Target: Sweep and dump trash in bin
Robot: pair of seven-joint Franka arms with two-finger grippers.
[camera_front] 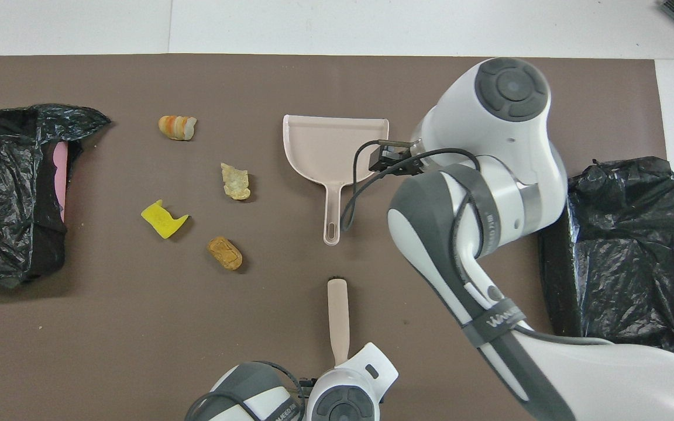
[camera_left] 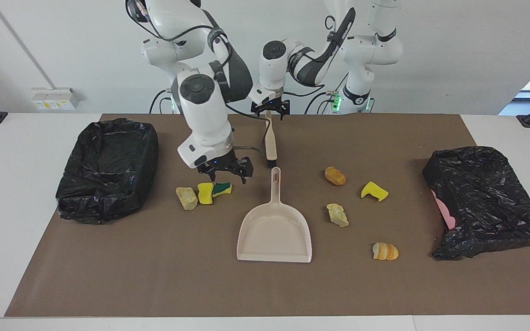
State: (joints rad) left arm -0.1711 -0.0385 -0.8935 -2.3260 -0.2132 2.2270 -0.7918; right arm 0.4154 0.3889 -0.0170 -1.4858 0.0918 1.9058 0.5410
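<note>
The right end effector (camera_left: 225, 171) is moving well above the brown mat (camera_left: 154, 276), its fingers spread apart and gripping nothing. Below its fingertips a cluster of three scraps is lying: a beige stone-like chunk (camera_left: 186, 198), a yellow sponge piece (camera_left: 205, 193) and a yellow-green sponge piece (camera_left: 222, 188), the three touching or nearly so. Toward the right arm's end of the tabletop (camera_left: 16, 184) from this end effector, a bin lined with a black bag (camera_left: 108, 170) is sitting. The beige dustpan (camera_left: 275, 230) (camera_front: 337, 152) is resting flat just beside the right end effector, its handle pointing toward the robots.

The left end effector (camera_left: 269, 110) is starting to close on the upper end of a beige brush (camera_left: 270, 140) (camera_front: 337, 318), which is hanging down to the mat near the dustpan's handle. Four more scraps are lying toward the left arm's end from it: a brown bread-like lump (camera_left: 335, 176) (camera_front: 224, 252), a yellow sponge wedge (camera_left: 374, 191) (camera_front: 163, 219), a second beige chunk (camera_left: 337, 215) (camera_front: 236, 182) and an orange striped lump (camera_left: 385, 251) (camera_front: 177, 127). A second black-bagged bin (camera_left: 486, 202) (camera_front: 9, 193) is lying there too.
</note>
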